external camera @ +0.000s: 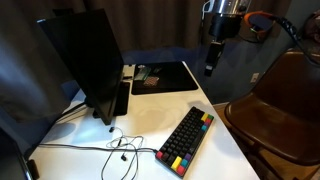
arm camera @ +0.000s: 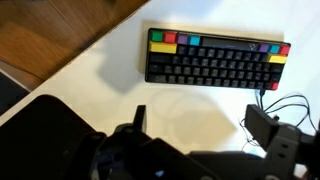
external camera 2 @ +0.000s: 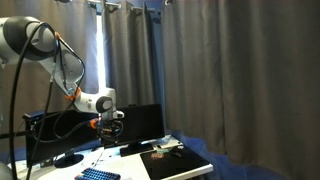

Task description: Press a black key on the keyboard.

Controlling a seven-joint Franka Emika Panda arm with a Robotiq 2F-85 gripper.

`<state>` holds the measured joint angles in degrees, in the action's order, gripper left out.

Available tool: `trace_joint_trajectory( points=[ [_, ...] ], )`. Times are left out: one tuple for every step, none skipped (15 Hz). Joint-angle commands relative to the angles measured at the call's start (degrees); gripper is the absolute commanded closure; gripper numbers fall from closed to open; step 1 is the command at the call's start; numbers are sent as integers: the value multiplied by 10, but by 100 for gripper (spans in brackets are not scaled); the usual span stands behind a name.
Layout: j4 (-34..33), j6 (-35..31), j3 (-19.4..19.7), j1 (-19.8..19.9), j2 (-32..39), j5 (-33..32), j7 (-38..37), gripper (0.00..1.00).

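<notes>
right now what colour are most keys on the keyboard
Black. The keyboard shows best in the wrist view.

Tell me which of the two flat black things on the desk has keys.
The keyboard, nearer the camera in an exterior view, with coloured keys along one edge. The desk mat behind it has none.

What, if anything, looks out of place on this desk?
The keyboard lies skewed near the edge of the table, off the desk mat. A loose cable sprawls beside it. Nothing looks spilled or damaged.
</notes>
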<state>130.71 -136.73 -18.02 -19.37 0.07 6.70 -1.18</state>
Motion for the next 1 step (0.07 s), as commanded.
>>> trace_joint_trajectory(
  points=[
    [-1,1,-3,3,2,0,0,0]
  ],
)
